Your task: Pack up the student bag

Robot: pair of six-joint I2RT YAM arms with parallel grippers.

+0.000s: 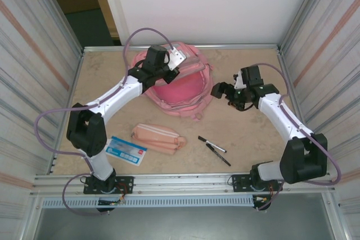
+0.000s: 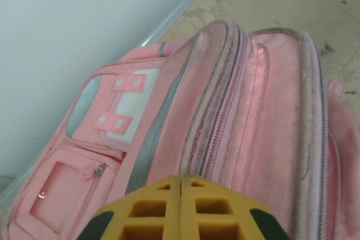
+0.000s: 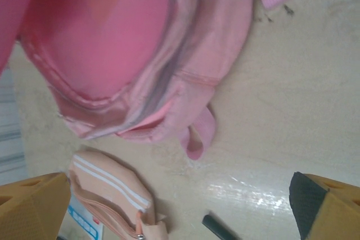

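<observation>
The pink student bag [image 1: 177, 85] lies at the back middle of the table, its mouth gaping and the darker pink lining showing. My left gripper [image 1: 167, 64] is at the bag's raised flap. In the left wrist view its yellow fingertips [image 2: 181, 181] meet just above the zip line of the bag [image 2: 247, 111], with nothing visible between them. My right gripper [image 1: 221, 90] stands open just right of the bag. In the right wrist view its fingers [image 3: 34, 206] are spread wide above bare table, the bag [image 3: 112, 43] ahead of them.
A peach pencil pouch [image 1: 158, 137] lies front of the bag, also seen from the right wrist [image 3: 112, 195]. A blue card [image 1: 125, 150] rests left of it. A black pen and a white pen with a black cap lie to its right. Metal walls close in both sides.
</observation>
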